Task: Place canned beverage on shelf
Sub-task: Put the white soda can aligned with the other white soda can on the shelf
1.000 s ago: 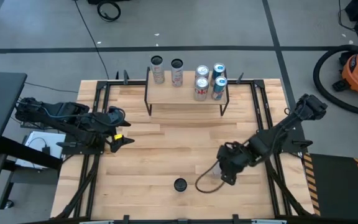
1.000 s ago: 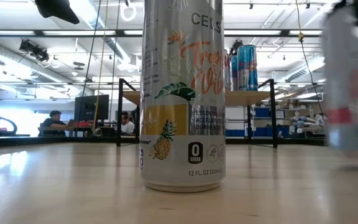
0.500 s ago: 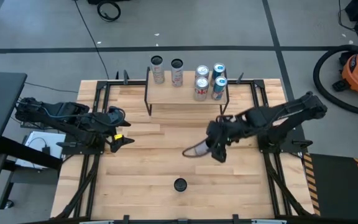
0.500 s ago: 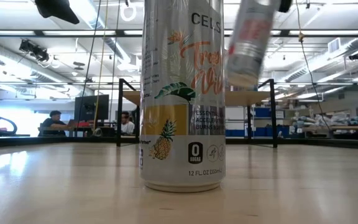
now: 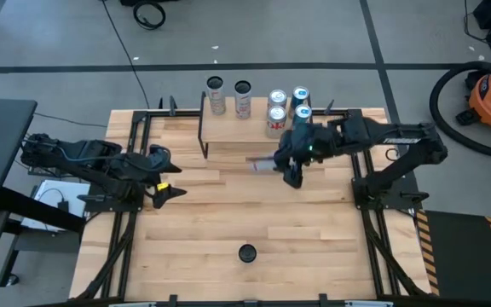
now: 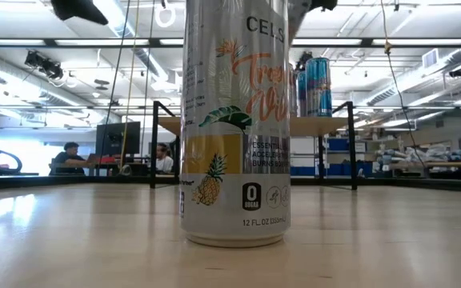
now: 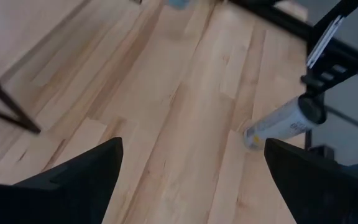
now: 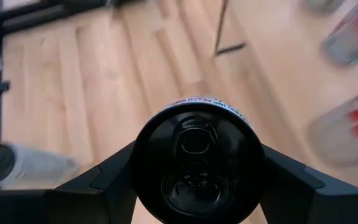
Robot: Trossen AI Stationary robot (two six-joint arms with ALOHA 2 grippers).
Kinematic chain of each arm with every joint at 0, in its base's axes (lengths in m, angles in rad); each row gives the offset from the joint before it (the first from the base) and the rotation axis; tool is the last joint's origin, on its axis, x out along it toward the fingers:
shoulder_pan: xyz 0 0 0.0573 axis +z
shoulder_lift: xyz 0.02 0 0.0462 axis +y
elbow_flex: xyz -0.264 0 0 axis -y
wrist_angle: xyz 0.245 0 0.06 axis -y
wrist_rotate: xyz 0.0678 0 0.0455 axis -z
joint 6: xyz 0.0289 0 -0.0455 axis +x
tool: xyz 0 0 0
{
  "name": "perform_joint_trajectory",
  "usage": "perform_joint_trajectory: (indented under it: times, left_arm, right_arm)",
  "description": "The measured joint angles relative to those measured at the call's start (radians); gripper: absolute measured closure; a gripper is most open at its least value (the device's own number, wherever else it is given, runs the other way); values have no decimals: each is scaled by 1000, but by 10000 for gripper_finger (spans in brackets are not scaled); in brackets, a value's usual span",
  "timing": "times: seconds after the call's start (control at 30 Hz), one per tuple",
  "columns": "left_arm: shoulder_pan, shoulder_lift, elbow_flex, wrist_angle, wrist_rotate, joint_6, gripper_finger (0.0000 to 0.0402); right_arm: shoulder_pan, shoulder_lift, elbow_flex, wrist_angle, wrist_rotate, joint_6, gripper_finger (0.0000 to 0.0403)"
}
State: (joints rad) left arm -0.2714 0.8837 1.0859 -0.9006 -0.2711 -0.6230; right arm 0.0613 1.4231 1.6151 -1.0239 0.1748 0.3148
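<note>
Two arms are in view. We see the right end effector (image 5: 289,165) gripping a canned beverage (image 5: 265,165) by its barrel, the can tilted nearly flat, raised over the desk (image 5: 228,213) just in front of the shelf (image 5: 254,130). Two cans (image 5: 277,101) stand at the shelf's back left and four cans (image 5: 300,113) at its right end, leaving the plank's front left and middle bare. A second can (image 5: 246,253) stands alone near the desk's front edge, well apart. The left end effector (image 5: 165,175) waits with fingers spread wide at the desk's left edge. Open wood lies between both arms.
</note>
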Motion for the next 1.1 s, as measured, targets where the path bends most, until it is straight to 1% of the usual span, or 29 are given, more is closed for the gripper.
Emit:
perform_joint_trajectory:
  times: [0.1,0.17,0.33,0.47,0.53,0.67,0.8,0.97,1.1]
  left_arm:
    - [6,0,0,61,-11,29,8]
    - [30,0,0,97,-12,59,8]
    - [129,19,0,140,-15,145,8]
    - [214,61,0,196,-10,228,8]
    - [254,84,0,253,28,278,8]
    - [330,142,1,375,143,367,8]
    - [392,200,1,428,200,441,8]
    - [469,264,0,450,240,514,8]
    - [530,309,0,491,343,539,8]
  right_arm:
    - [-54,0,31,30,1,-59,138]
    - [-94,0,51,58,0,-99,138]
    - [-177,0,86,107,-17,-160,138]
    - [-215,0,97,134,-46,-190,138]
    - [-226,11,110,136,-49,-202,138]
    - [-237,67,152,131,-66,-224,138]
    - [-236,167,267,65,-87,-267,138]
    - [-254,292,470,-108,-96,-286,138]
    - [-278,365,599,-195,-95,-292,138]
